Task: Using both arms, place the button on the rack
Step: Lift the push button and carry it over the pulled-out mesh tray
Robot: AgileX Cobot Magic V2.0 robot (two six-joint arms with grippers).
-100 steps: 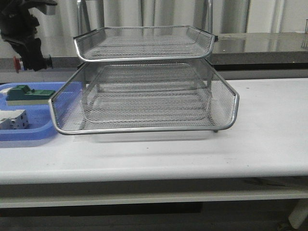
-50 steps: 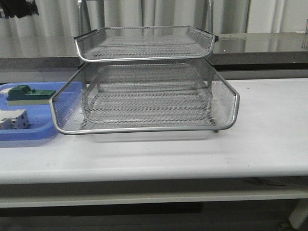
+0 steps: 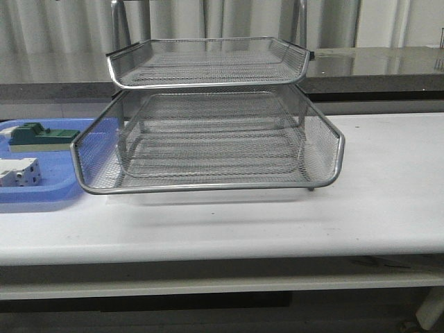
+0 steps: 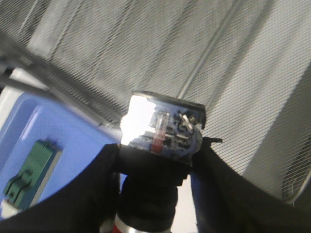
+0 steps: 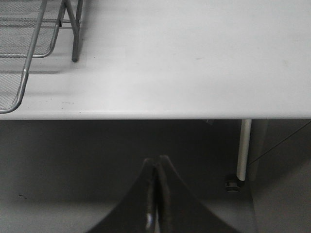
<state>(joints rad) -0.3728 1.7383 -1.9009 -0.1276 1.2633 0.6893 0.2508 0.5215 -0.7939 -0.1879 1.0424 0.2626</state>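
- Carrying step, I judge: bench [image 3: 388,201] holds the rack [image 3: 208,149], lower tray pulled forward; blue tray [image 3: 41,194] sits just left of it.
- Left gripper [image 4: 158,160] is clamped on the button [image 4: 163,131], contact block up, above mesh near the blue tray's edge.
- Suggest lowering inside the tray rim before release.
- Right gripper [image 5: 156,194] is closed, empty, off the bench's front edge.
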